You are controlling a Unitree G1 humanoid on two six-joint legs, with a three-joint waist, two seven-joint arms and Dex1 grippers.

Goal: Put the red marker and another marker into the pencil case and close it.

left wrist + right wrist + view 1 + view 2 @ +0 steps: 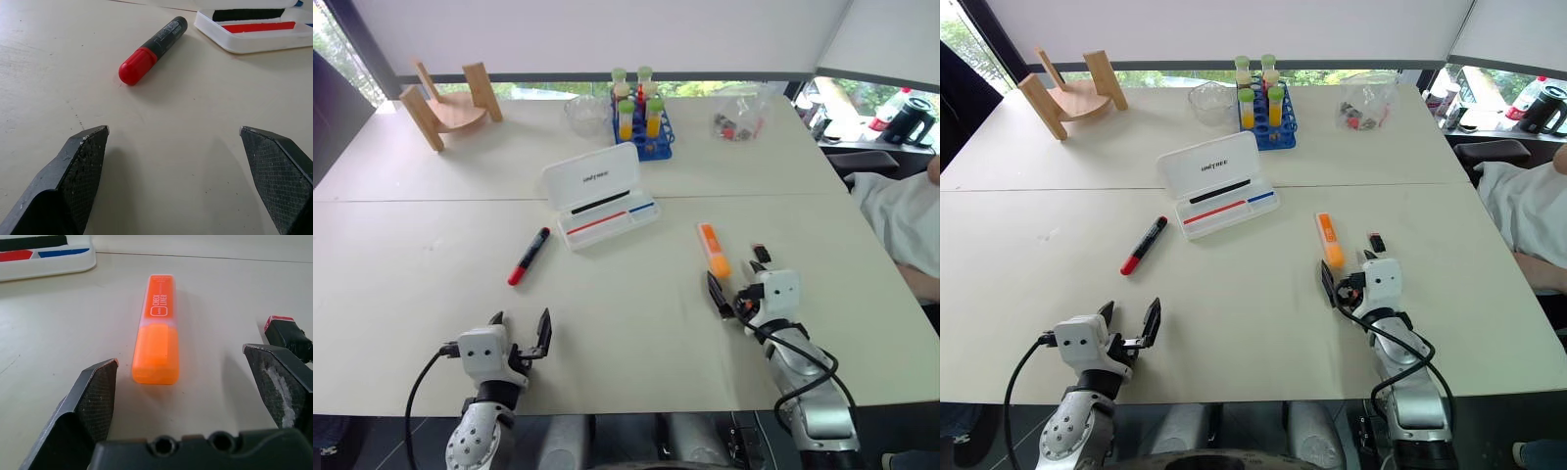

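- Pincers first: I have the left pincer [521, 331] spread wide and empty, low over the near edge of the worktop [636, 323]; the right pincer [736, 281] is spread just as wide, also holding nothing.
- Straight ahead of the right pincer lies the orange highlighter [157, 330], flat on the worktop. In the right wrist view its long axis runs away from me, nearly in line with the fingers, and its near end sits between the two tips, slightly toward one side.
- That alignment is what I judge the next move turns on: the right arm is clearly the nearer one, and a short push forward should bring the fingers alongside the barrel, so they would close across its width.
- Ahead of the left pincer, farther off, lies the red marker [152, 50]. It lies at a slant to the fingers, its red end nearer and its dark end pointing away, toward the case. I judge the left wrist would need turning before a clean pinch.
- Beyond both markers sits the pencil case [602, 196], lid swung open, with only flat coloured strips lining its tray. It is well apart from both pincers.
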